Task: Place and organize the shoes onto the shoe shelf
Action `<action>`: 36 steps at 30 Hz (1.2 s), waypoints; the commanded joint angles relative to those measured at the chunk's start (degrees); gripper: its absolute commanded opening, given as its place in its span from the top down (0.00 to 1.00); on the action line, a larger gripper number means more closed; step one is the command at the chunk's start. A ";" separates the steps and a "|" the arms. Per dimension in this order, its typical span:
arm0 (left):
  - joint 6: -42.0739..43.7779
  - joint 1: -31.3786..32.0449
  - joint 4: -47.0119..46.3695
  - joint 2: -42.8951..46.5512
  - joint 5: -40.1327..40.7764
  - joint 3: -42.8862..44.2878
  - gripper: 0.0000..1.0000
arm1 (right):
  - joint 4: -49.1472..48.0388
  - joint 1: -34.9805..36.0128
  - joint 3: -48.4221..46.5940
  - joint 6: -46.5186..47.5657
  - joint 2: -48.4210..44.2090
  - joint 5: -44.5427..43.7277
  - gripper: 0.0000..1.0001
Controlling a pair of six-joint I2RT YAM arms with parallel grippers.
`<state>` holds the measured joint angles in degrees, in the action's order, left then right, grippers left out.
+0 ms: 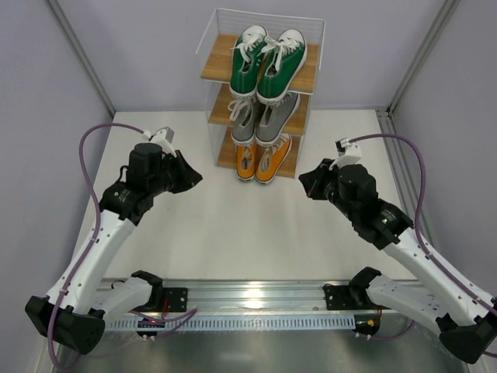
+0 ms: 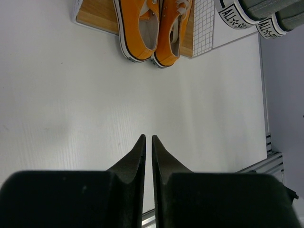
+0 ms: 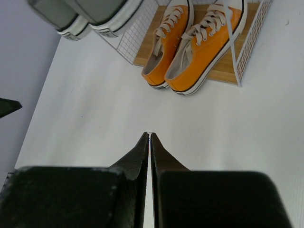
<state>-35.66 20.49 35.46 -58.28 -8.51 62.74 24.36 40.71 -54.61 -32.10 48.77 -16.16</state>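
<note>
The shoe shelf (image 1: 214, 65) stands at the back centre of the table. The green shoes (image 1: 268, 62) sit on its top board, the grey shoes (image 1: 264, 118) on the middle board, the orange shoes (image 1: 264, 158) on the bottom board. The orange pair also shows in the left wrist view (image 2: 152, 28) and the right wrist view (image 3: 190, 42); grey soles show above in both. My left gripper (image 1: 194, 177) is shut and empty, left of the shelf, above the table (image 2: 147, 137). My right gripper (image 1: 305, 185) is shut and empty, right of the shelf (image 3: 149, 134).
A white table top (image 1: 233, 225) lies between the arms. Grey walls close the back and sides. A metal rail (image 1: 256, 299) with the arm bases runs along the near edge. Purple cables (image 1: 101, 132) loop from both wrists.
</note>
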 commanded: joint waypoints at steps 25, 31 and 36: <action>1.29 -0.28 4.88 5.72 0.60 0.01 0.99 | -31.40 -32.80 -8.75 -12.46 36.83 40.43 0.96; 1.38 -0.28 5.14 5.11 0.87 0.19 1.00 | -29.02 -34.12 -13.68 -11.67 41.13 37.61 0.96; 1.56 -0.28 5.23 4.76 0.95 0.36 1.00 | -26.91 -35.08 -18.07 -10.44 44.12 37.25 0.96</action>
<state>-35.31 20.49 40.36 -53.41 -7.92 62.67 -0.93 6.70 -68.18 -44.29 91.92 24.36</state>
